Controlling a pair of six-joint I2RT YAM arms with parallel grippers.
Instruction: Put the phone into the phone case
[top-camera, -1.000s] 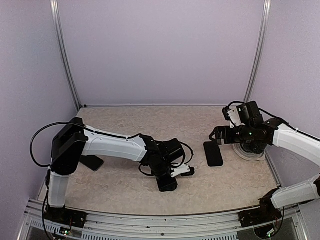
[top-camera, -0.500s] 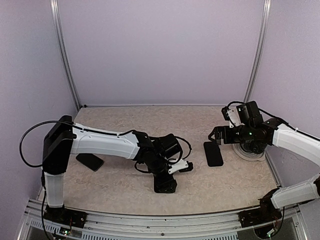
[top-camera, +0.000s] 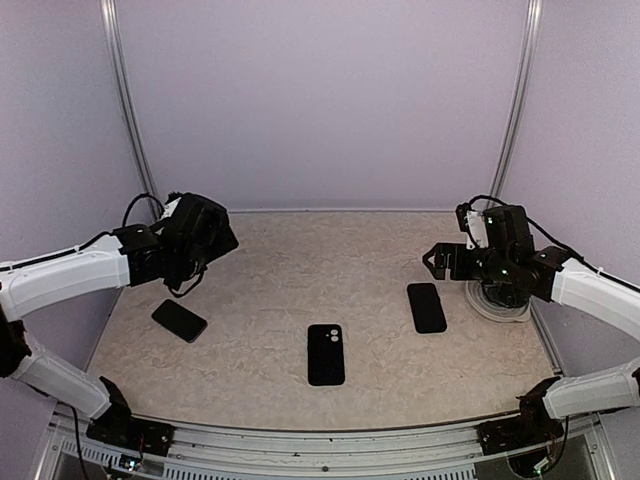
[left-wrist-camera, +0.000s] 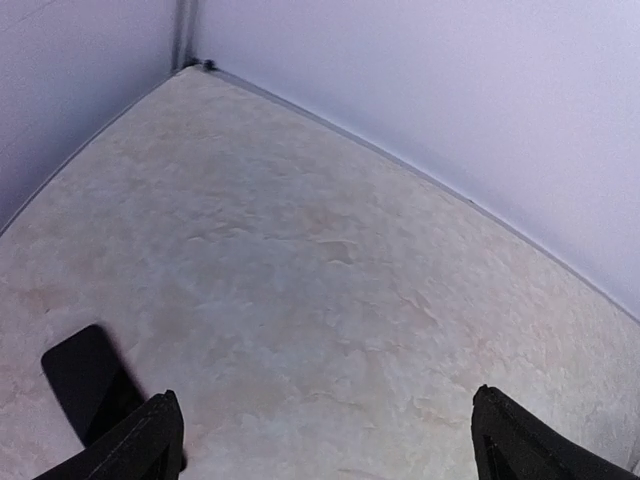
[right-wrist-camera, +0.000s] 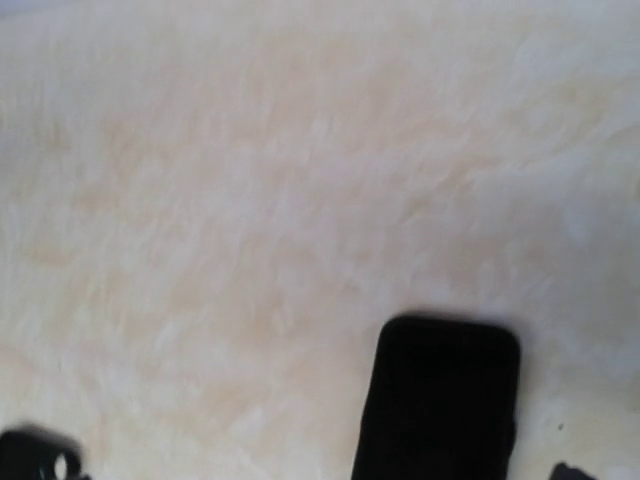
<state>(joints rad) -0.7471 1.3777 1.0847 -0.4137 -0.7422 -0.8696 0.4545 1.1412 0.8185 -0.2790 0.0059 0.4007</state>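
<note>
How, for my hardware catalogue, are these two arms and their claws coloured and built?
The left arm and right arm have white tubular shells between black joint housings. Thin black cables loop at each wrist. The left claw and right claw are black, with blunt fingers.

A beige marbled table (top-camera: 280, 250) stands between plain lilac walls (top-camera: 320, 100), with a thin metal post (top-camera: 128, 110) in each back corner, a metal rail (top-camera: 300, 442) along the near edge, and at the right edge a white round thing (top-camera: 495, 309), maybe a shallow dish.
</note>
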